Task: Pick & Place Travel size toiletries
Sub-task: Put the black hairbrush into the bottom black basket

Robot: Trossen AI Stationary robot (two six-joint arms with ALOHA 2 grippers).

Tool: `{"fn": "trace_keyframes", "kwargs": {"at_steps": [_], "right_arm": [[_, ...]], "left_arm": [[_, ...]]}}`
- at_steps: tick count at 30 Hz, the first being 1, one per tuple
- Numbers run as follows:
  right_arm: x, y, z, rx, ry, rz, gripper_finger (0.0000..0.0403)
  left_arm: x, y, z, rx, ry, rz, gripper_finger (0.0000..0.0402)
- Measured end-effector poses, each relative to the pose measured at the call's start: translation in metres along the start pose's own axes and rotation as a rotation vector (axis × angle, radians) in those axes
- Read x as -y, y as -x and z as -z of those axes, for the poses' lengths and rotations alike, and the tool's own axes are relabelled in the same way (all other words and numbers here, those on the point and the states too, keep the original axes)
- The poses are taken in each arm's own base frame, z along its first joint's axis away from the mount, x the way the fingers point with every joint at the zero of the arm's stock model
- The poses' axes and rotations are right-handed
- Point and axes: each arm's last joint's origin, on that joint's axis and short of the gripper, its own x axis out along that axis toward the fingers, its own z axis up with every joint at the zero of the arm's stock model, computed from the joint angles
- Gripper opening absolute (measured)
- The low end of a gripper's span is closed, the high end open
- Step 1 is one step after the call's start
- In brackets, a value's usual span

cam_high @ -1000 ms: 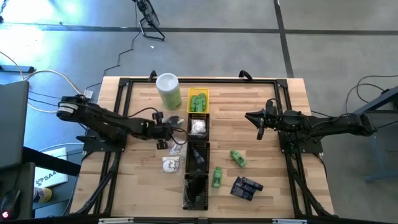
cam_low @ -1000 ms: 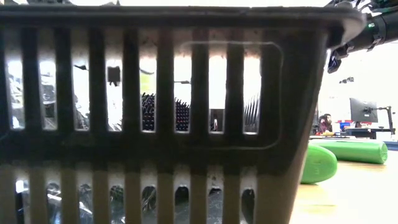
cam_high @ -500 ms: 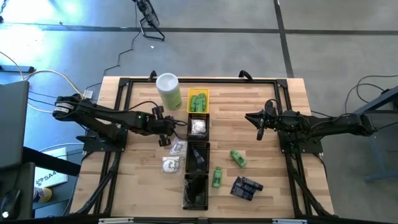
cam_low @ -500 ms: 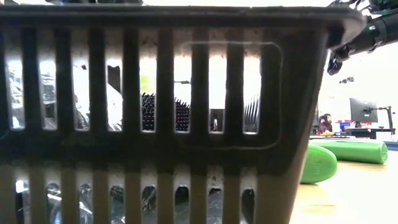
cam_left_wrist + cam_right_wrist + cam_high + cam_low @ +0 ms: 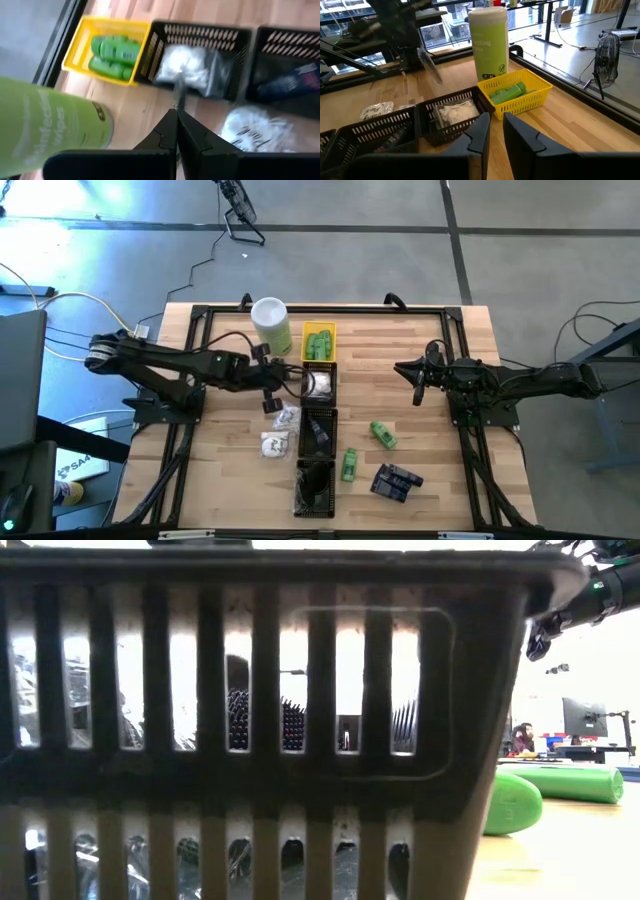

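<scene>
My left gripper point(image 5: 273, 392) hangs above the table just left of the row of trays, shut on a clear-wrapped piece point(image 5: 431, 67) that dangles below it. Two more white wrapped pieces point(image 5: 283, 417) point(image 5: 273, 444) lie flat on the wood. A yellow tray point(image 5: 318, 340) holds green bottles, and a black tray point(image 5: 318, 383) holds white pieces. Two green bottles point(image 5: 383, 433) point(image 5: 349, 463) and dark blue packets point(image 5: 395, 480) lie on the table right of the trays. My right gripper point(image 5: 496, 135) waits at the right, narrowly open, with nothing between its fingers. My left gripper pinches the clear wrapper's thin edge point(image 5: 178, 95) between its two shut fingers. The fingers slant down toward the trays. The piece hangs below them point(image 5: 434, 74), lifted clear of the table.
A tall pale-green canister point(image 5: 271, 325) with a white lid stands at the far side, left of the yellow tray. Two more black trays point(image 5: 318, 428) point(image 5: 315, 480) continue the row toward the near edge. The last one's slotted wall point(image 5: 260, 740) fills the low view.
My left gripper has risen and shifted a little toward the row of trays, staying shut, with the clear-wrapped piece hanging from it. My right arm has kept still.
</scene>
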Motion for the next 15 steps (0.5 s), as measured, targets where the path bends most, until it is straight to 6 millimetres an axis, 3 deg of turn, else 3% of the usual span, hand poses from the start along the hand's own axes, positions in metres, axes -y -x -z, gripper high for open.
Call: {"fn": "trace_keyframes", "kwargs": {"at_steps": [15], "right_arm": [[0.0, 0.0, 0.0, 0.005, 0.011, -0.001, 0.0046]], "left_arm": [[0.033, 0.048, -0.026, 0.17, 0.114, 0.16, 0.0]]}}
